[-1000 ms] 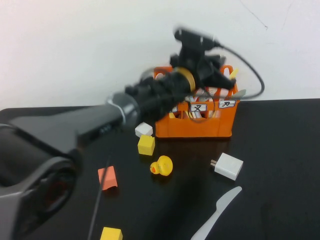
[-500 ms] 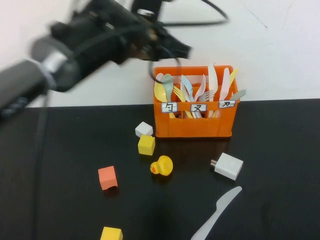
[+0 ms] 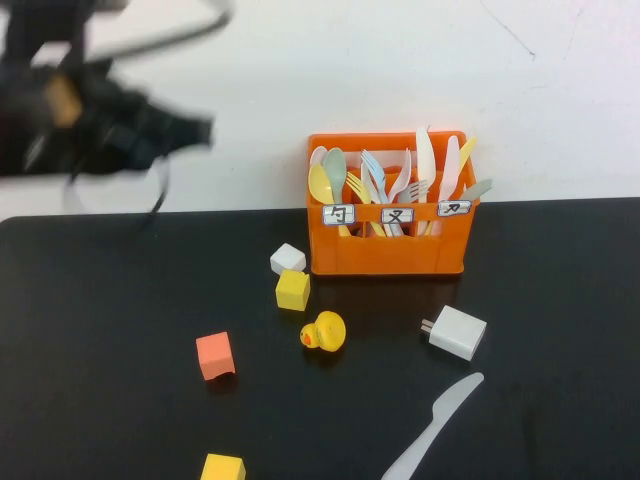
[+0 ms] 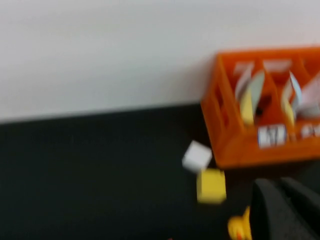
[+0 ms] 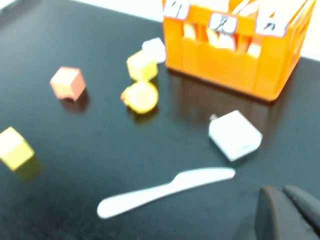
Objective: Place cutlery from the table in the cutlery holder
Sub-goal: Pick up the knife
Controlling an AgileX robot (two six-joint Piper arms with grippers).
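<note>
From above, the orange cutlery holder stands at the back of the black table, against the white wall, packed with upright pastel spoons, forks and knives. Three white labels on its front carry black characters, too small to read with certainty. A pale grey-blue knife lies flat near the front edge, well apart from the crate. Between them sits a white charger plug. Left of that are a yellow rubber duck, a yellow cube touching a white cube, an orange cube and another yellow cube. The left gripper hangs high at the upper left, in front of the wall, jaws shut and empty.

The left wrist view shows the crate, white cube, yellow cube and a bit of the duck, blurred.

In the right wrist view the right gripper hovers well above the table, jaws closed on nothing.
</note>
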